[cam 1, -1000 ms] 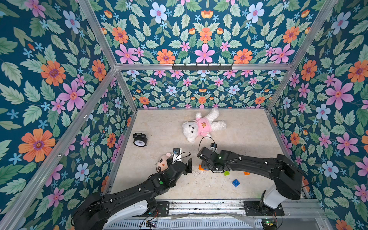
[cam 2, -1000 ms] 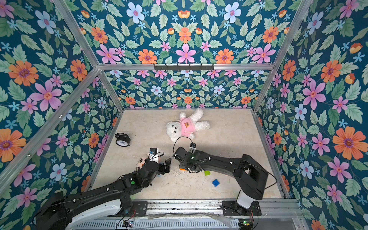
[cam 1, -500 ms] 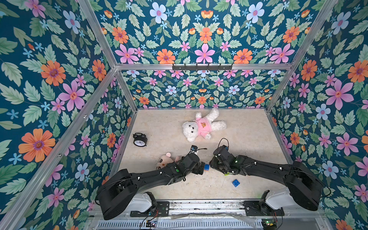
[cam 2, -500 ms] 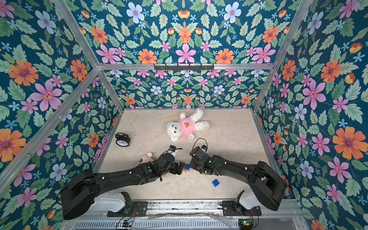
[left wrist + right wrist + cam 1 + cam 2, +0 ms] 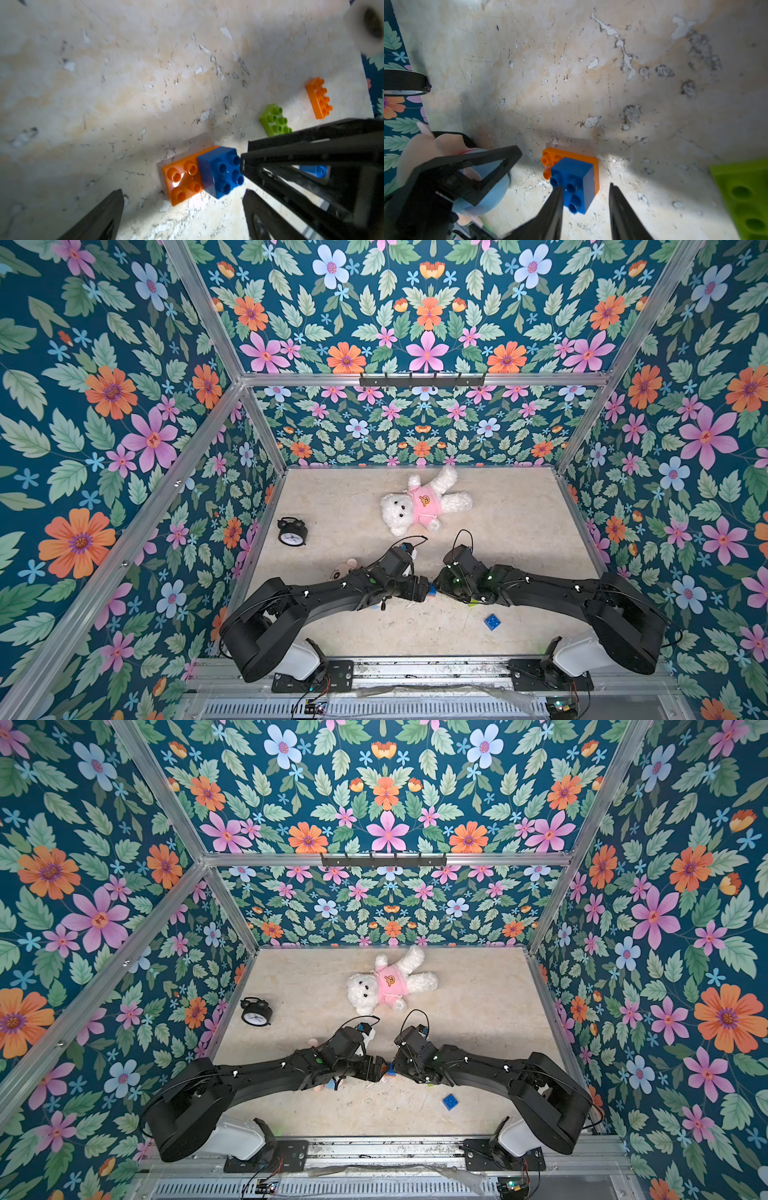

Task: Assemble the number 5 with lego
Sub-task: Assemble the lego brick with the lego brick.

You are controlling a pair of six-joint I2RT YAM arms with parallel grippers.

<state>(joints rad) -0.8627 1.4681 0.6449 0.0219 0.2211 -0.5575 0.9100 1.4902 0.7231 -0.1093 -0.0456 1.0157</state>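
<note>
A blue square brick sits pressed on one half of a long orange brick, flat on the floor. My left gripper is open wide, its fingers on either side of this stack's orange end without touching it. My right gripper is narrowly open at the blue brick, with a gap beside one finger. Both top views show the two grippers meeting over the stack. A lime green brick, a second orange brick and a loose blue brick lie apart.
A white teddy in a pink shirt lies at the back middle. A black alarm clock stands near the left wall. A small pink plush is under my left arm. Flowered walls close three sides.
The left arm has swung in and the right has drawn back a little, so that the grippers meet over the blue-on-orange stack. The right jaws have narrowed. The left jaws stay wide.
</note>
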